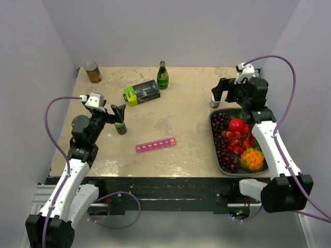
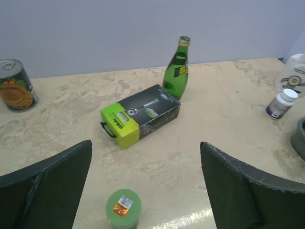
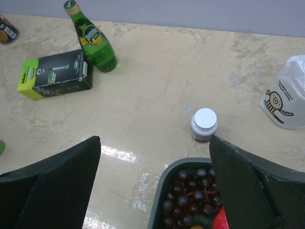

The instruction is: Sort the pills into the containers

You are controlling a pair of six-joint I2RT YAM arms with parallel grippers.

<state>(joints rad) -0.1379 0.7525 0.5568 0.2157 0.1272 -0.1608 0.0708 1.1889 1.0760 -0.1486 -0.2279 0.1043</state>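
The pink pill-organiser strip (image 1: 155, 145) lies on the table near the front centre, lids shut, and shows only in the top view. My left gripper (image 1: 120, 111) is open and empty, well above a small green-capped bottle (image 1: 121, 128). That bottle (image 2: 123, 208) stands below and between the left fingers (image 2: 47, 191). My right gripper (image 1: 223, 98) is open and empty over the far end of the fruit tray. A white-capped pill bottle (image 3: 204, 125) stands just beyond the right fingers (image 3: 252, 186). I see no loose pills.
A black-and-lime box (image 1: 141, 92), a green glass bottle (image 1: 163, 76) and a can (image 1: 92, 72) stand at the back. The grey fruit tray (image 1: 213, 135) with grapes and other fruit lies at the right. A white bag (image 3: 286, 98) is at the far right.
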